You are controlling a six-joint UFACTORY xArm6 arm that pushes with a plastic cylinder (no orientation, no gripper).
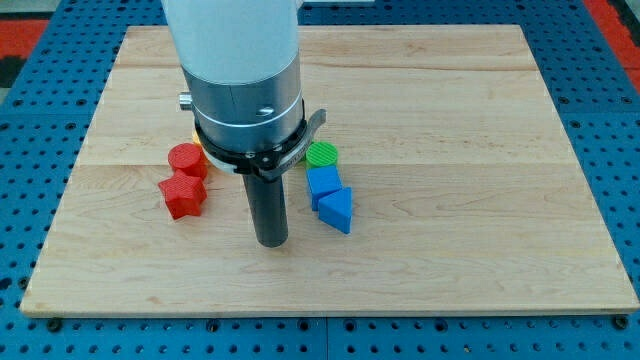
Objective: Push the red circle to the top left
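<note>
My tip rests on the wooden board, a little below the board's middle and slightly toward the view's left. There are no fingers on this arm to be apart or together: it ends in a plain dark rod, and the rod's lower end touches no block. The red circle lies up and to the view's left of my tip, near but clearly apart from it, with bare wood between them. Just below the red circle, touching or nearly touching it, sits a red star-shaped block, which is directly to the view's left of my tip and a little higher. A sliver of a yellow block shows just beyond the red circle, at the edge of the arm's grey housing, which hides most of it; its shape cannot be made out. On the other side, up and to the view's right of my tip, stands a green circle. Below it comes a blue cube, and below that a blue triangle, the nearest of the three to my tip, just to the view's right and slightly higher. These three form a close column.
</note>
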